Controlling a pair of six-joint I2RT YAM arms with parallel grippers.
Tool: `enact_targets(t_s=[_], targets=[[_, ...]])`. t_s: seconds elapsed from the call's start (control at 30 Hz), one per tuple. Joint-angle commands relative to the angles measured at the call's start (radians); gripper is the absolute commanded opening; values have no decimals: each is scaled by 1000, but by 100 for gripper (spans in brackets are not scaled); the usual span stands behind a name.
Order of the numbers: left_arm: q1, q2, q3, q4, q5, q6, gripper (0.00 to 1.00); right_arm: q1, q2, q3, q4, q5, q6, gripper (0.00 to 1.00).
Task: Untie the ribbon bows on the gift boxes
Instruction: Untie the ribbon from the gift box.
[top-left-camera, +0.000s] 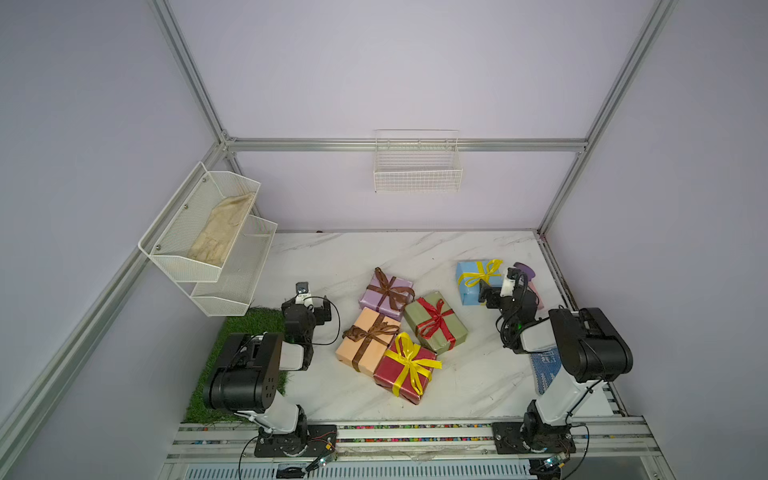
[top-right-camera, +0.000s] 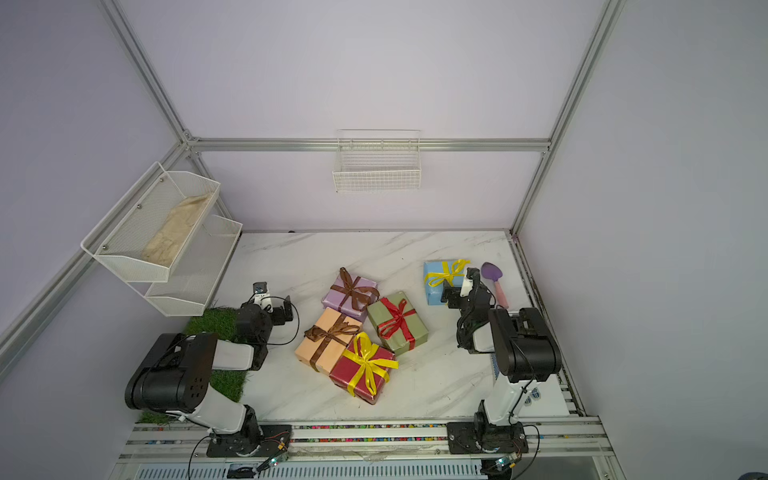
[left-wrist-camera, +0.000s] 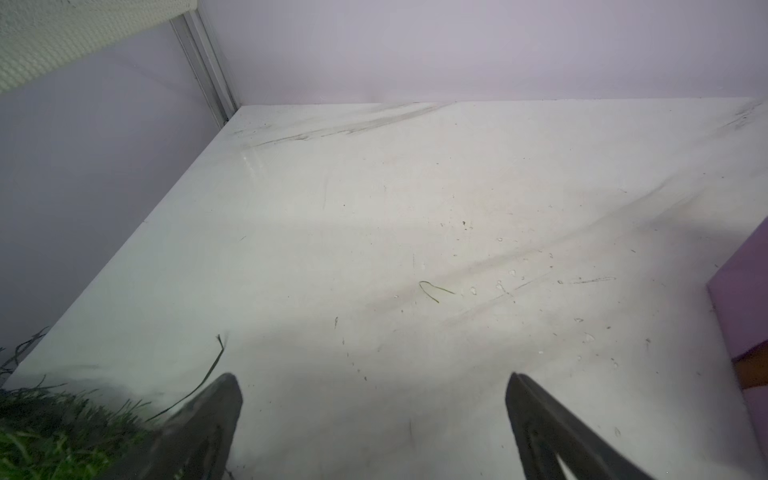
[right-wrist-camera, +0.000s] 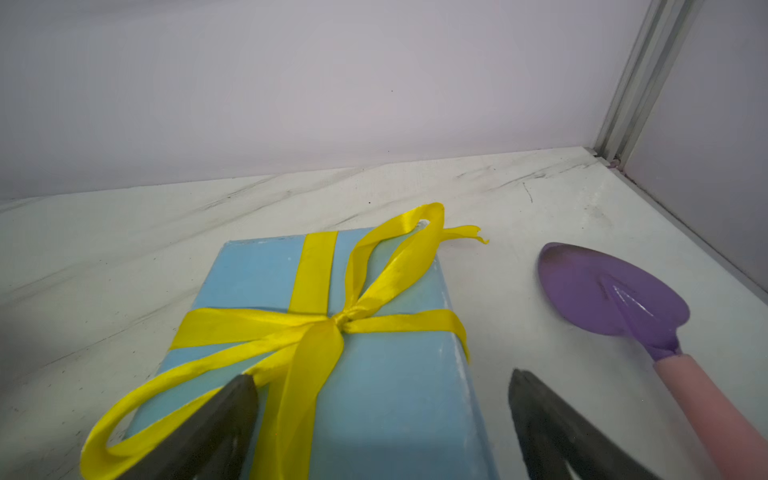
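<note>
Five gift boxes lie on the marble table, each with a tied ribbon bow. The lilac box (top-left-camera: 401, 286) and the peach box (top-left-camera: 353, 349) carry brown bows (top-left-camera: 388, 289) (top-left-camera: 370, 331). A red bow (top-left-camera: 434, 318) tops the olive box (top-left-camera: 453, 330). Yellow bows (top-left-camera: 409, 361) (right-wrist-camera: 332, 320) sit on the dark red box (top-left-camera: 390, 372) and the light blue box (right-wrist-camera: 386, 395). My right gripper (right-wrist-camera: 380, 376) hovers open over the blue box's near end, one finger above a ribbon tail. My left gripper (left-wrist-camera: 374, 378) stands open above bare table, left of the lilac box (left-wrist-camera: 744, 299).
A purple spatula (right-wrist-camera: 611, 291) with a pink handle lies right of the blue box. A grass mat (top-left-camera: 253, 328) lies under the left arm, and a blue-dotted glove (top-left-camera: 546, 368) under the right arm. White wire baskets hang on the back wall (top-left-camera: 417, 166) and the left wall (top-left-camera: 199, 232).
</note>
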Motion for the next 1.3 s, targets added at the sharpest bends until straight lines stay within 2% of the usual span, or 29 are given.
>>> enact_targets(t_s=[0.0,0.83,0.9,0.97,1.1,1.13,1.27], targets=[[7,2,46,44,14,11,100,-3,24,-8,-34,-2,-30,97],[7,0,48,41,16,9,100,-3,25,-5,-42,-7,-23,97],[7,-3,44,52,-3,7,100,-3,13,-4,-43,40,-17,97],[7,-51,51,-2,-39,-8,100,-3,-51,9,-120,82,3,97],[2,-231,57,-147,-31,1,100,-3,-244,35,-322,119,42,97],[-6,-278,70,-216,-52,-19,100,-3,-291,64,-403,122,61,95],[-58,-423,152,-458,-10,-85,100,32,-421,205,-724,94,73,94]])
